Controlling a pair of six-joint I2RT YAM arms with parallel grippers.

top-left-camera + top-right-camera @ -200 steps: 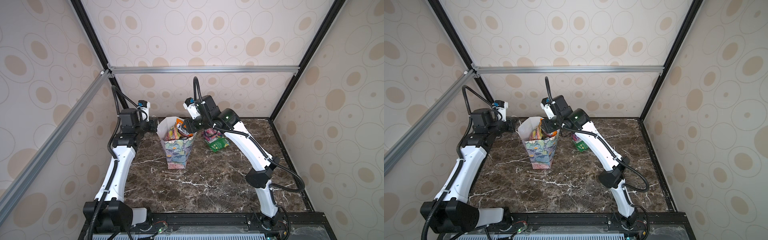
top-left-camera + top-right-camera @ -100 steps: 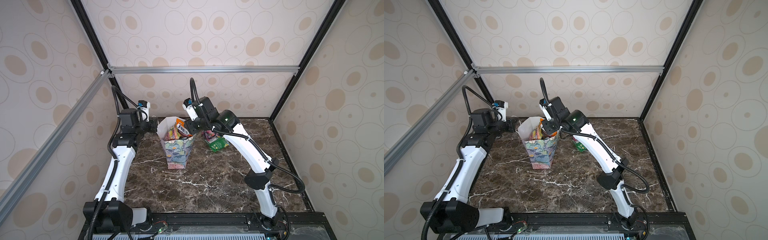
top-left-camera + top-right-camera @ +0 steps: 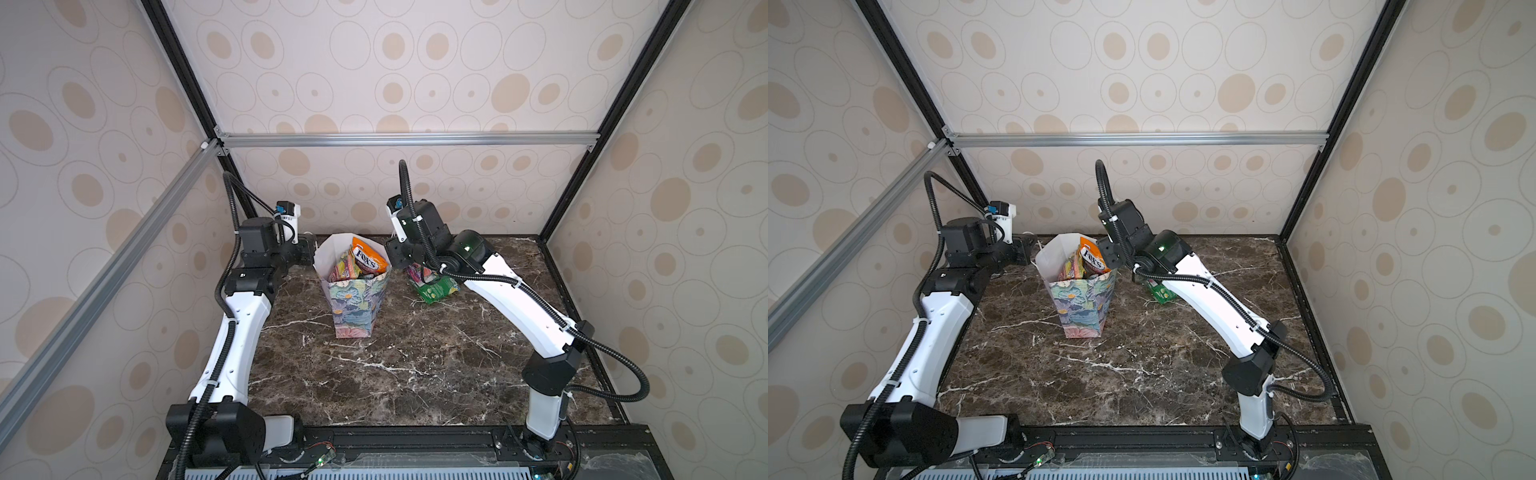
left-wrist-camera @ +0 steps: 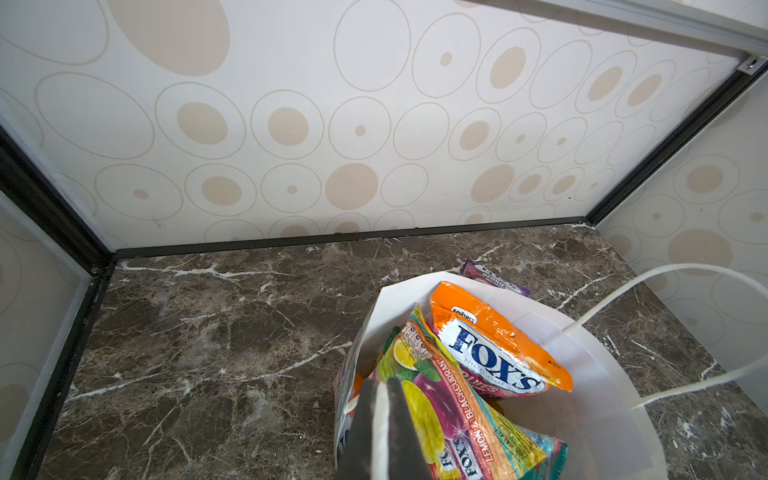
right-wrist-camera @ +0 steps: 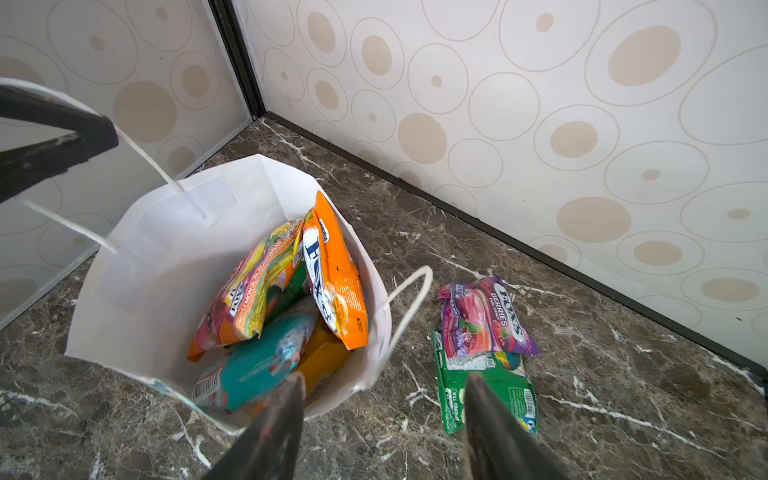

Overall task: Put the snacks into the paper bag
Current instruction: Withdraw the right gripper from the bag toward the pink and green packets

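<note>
The floral paper bag (image 3: 357, 307) (image 3: 1079, 307) stands upright at the back middle of the table. Several snacks fill it, with an orange FOX'S packet (image 3: 368, 257) (image 5: 336, 282) leaning on top, beside a yellow-pink one (image 4: 440, 399) and a teal one (image 5: 266, 357). On the table right of the bag, a purple packet (image 5: 482, 320) lies across a green packet (image 5: 451, 390) (image 3: 436, 289). My left gripper (image 4: 384, 384) (image 3: 309, 253) is shut on a white cord handle at the bag's left side. My right gripper (image 5: 384, 378) (image 3: 401, 262) hangs open and empty between the bag's right rim and the green packet.
A loose white cord handle (image 5: 409, 303) droops from the bag's right wall toward the two lying packets. The patterned back wall (image 3: 415, 208) stands close behind them. The brown marble tabletop (image 3: 415, 374) stretches toward the front rail.
The right gripper carried the orange packet over the bag, let it go inside and drew back to the right with its jaws open. The left arm held still.
</note>
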